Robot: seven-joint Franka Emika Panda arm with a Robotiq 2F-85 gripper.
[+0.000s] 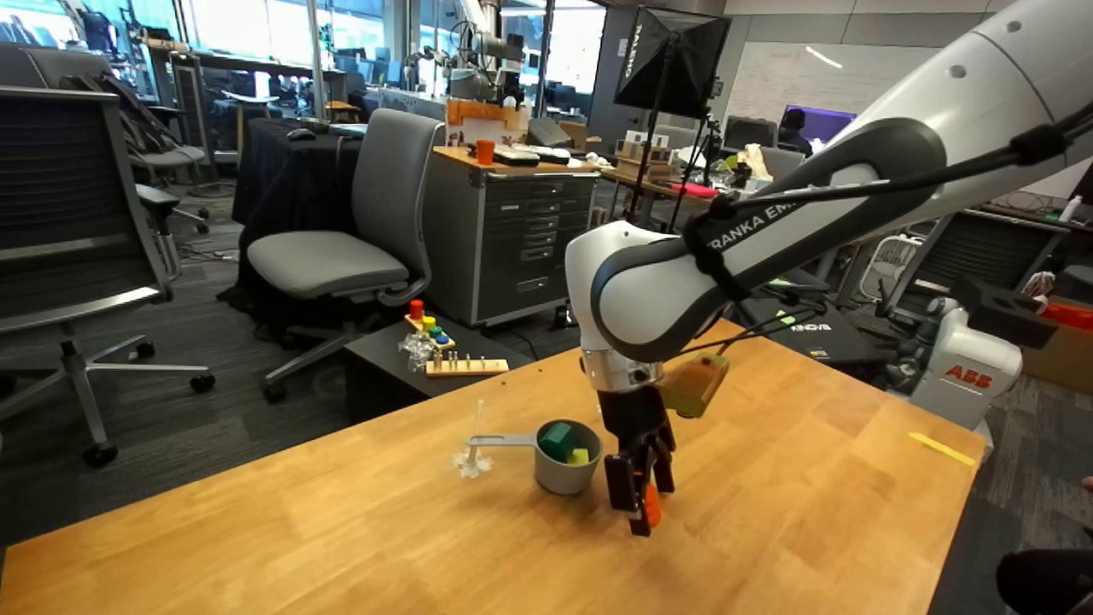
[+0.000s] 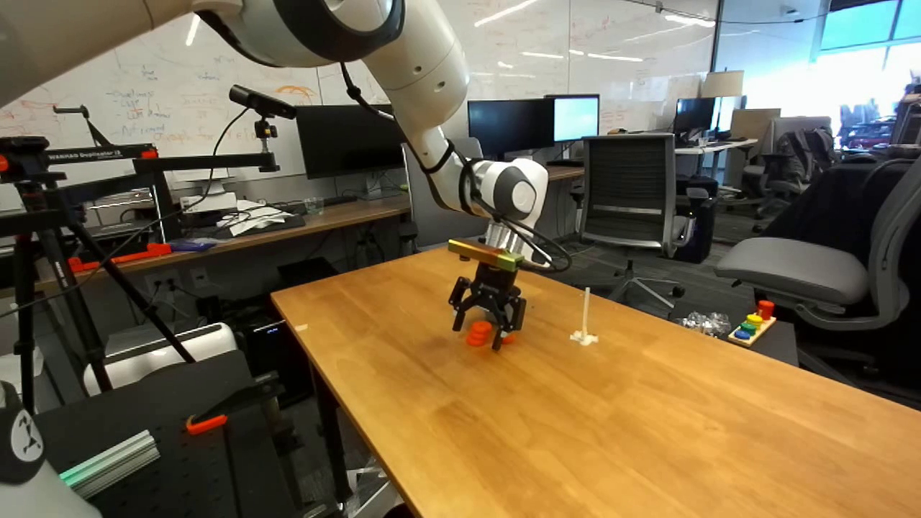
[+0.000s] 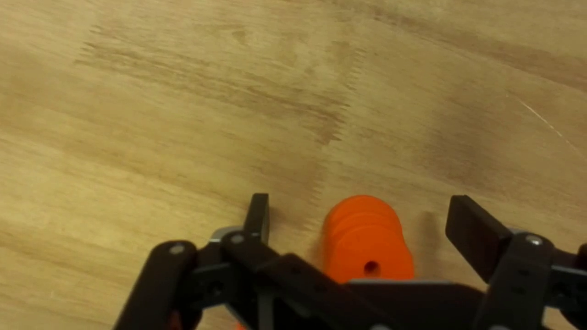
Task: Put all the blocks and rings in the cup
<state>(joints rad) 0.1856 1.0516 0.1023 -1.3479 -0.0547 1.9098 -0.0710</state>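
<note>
A stack of orange rings (image 3: 367,238) with a small hole on top stands on the table; it shows in both exterior views (image 1: 653,506) (image 2: 478,334). My gripper (image 3: 360,198) is open, pointing down, with one finger on each side of the stack and gaps between. The gripper also shows in both exterior views (image 1: 652,511) (image 2: 477,337). Another orange piece (image 2: 509,338) lies beside the stack, partly behind a finger. The grey cup (image 1: 562,478) stands upright beside the gripper, holding a green block (image 1: 557,439) and a yellow block (image 1: 579,457). No red piece shows on the table.
A thin pale upright stick (image 1: 478,427) on a crumpled base stands near the cup's handle (image 1: 504,441); it also shows in an exterior view (image 2: 586,316). A dark side table holds a wooden peg board (image 1: 467,367) and a coloured stacking toy (image 1: 429,326).
</note>
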